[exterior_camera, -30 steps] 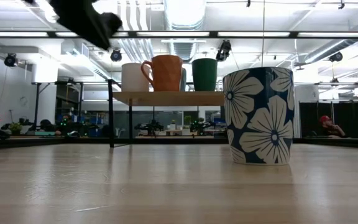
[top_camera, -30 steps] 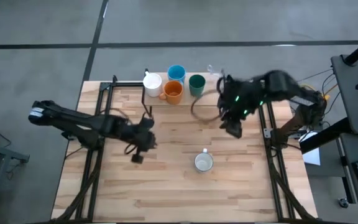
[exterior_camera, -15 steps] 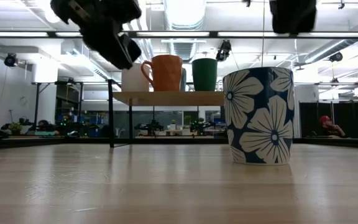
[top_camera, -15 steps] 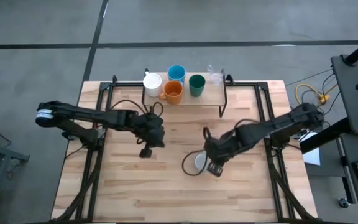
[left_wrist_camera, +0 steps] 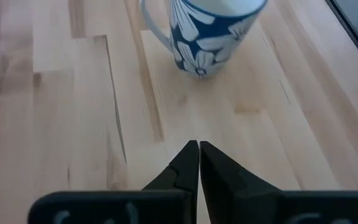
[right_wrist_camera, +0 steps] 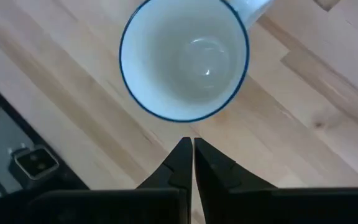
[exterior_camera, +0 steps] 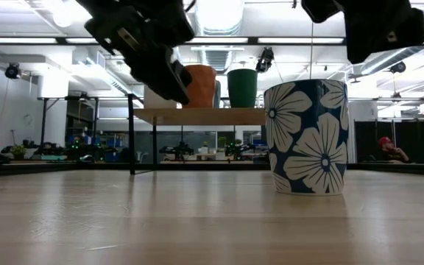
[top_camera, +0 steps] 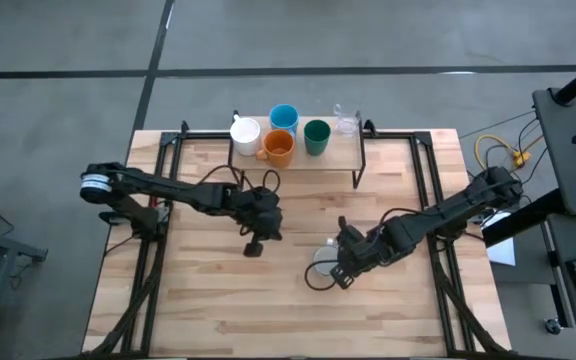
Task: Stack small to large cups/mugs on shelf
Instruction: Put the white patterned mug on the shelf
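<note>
The right gripper [right_wrist_camera: 188,144] hangs clenched and empty just above the flowered mug [right_wrist_camera: 184,59], its fingertips pressed together beside the rim; the left gripper [left_wrist_camera: 198,148] is likewise clenched on nothing, low over the table [top_camera: 218,310] with the same mug a little way ahead of it. The likely trouble: with the fingers pinched together, a descent would strike the rim and tip or shove the mug rather than grip it; both arms crowding one mug could also collide. The mug is upright and looks empty, its inside pale. On the shelf [top_camera: 338,150] at the far edge stand the white mug [top_camera: 245,131], light blue mug [top_camera: 284,117], orange mug [top_camera: 279,146], dark green cup [top_camera: 316,134] and clear glass [top_camera: 345,123]; nothing shows in them.
</note>
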Tool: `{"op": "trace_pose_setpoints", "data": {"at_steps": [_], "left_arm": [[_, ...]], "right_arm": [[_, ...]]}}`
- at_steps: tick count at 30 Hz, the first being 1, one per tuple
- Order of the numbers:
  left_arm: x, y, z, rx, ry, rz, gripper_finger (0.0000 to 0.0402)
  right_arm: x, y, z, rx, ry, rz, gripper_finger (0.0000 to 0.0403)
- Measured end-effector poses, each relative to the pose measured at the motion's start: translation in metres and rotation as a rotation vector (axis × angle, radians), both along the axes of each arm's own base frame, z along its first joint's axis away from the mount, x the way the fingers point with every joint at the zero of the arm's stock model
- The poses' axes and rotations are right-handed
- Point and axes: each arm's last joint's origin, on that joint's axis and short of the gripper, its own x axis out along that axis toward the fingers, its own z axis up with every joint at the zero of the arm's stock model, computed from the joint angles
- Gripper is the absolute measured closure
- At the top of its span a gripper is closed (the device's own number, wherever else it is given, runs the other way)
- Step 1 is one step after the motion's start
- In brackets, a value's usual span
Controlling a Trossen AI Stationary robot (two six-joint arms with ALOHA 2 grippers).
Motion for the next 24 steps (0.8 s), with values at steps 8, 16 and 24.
{"op": "trace_pose_setpoints", "data": {"at_steps": [8,16,24], "left_arm": [[0.034,0.0,-0.014,0.003,-0.011,-0.003,0.0401],[0.062,-0.001,-0.033,-0.002,0.01,-0.007,0.0402],[0.076,-0.022,-0.029,-0.043,-0.024,-0.063,0.0401]], "right_arm": [[-0.011,0.008,-0.016,0.021,0.06,-0.179,0.0395],[-0.009,0.004,-0.049,0.049,-0.013,-0.23,0.0395],[-0.001,-0.033,-0.076,0.046,-0.033,-0.217,0.0394]]}}
